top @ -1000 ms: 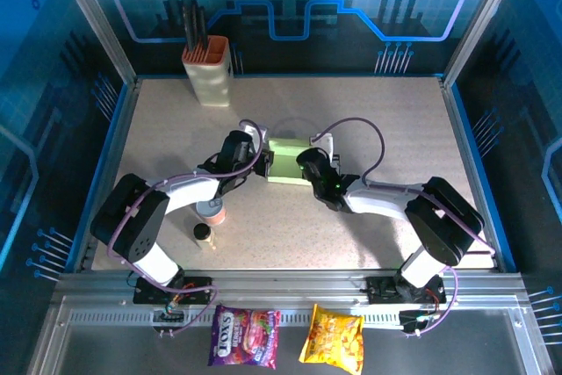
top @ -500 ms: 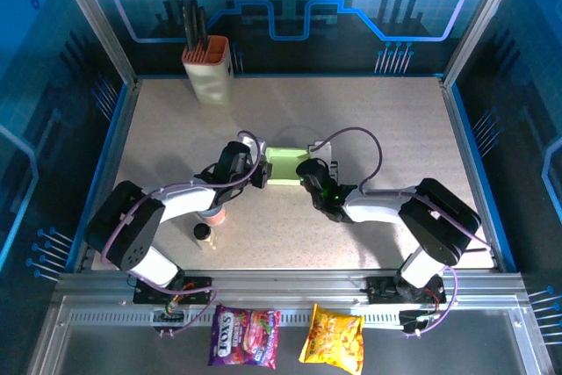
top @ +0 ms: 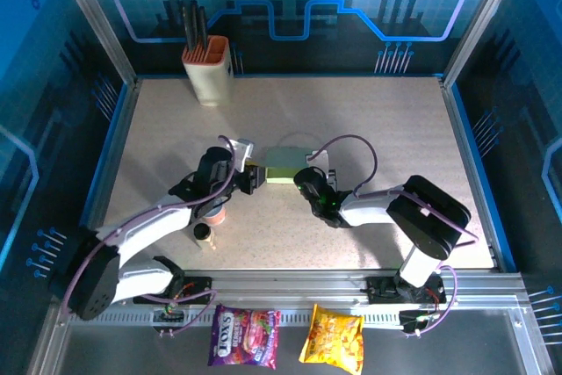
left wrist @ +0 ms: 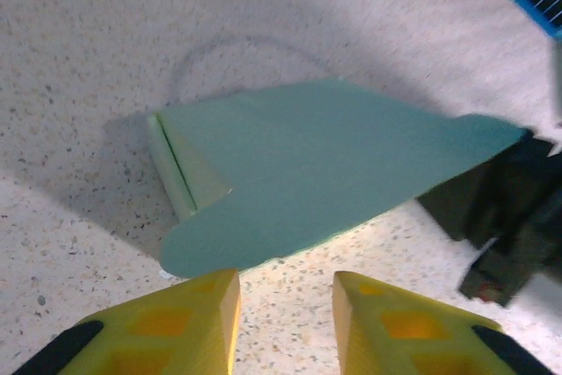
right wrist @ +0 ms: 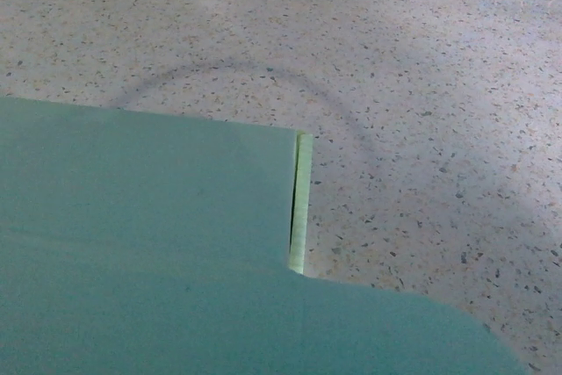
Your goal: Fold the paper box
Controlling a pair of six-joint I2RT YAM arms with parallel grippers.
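The pale green paper box lies at mid-table with a broad flap folded over its top. In the left wrist view that flap spreads over a lighter creased side wall, just beyond my yellow fingers. My left gripper sits at the box's left edge, open, with only bare table between its fingertips. My right gripper is at the box's near right corner; its dark body shows past the flap. In the right wrist view the green cardboard hides the fingers.
A beige orange-rimmed utensil holder stands at the back left. A small pinkish cup and a dark-capped little jar sit under my left arm. Two snack bags lie on the front rail.
My left arm has drawn back to the left and toward the near edge, away from the box. The box's flap has come down over its top. My right gripper has come down slightly.
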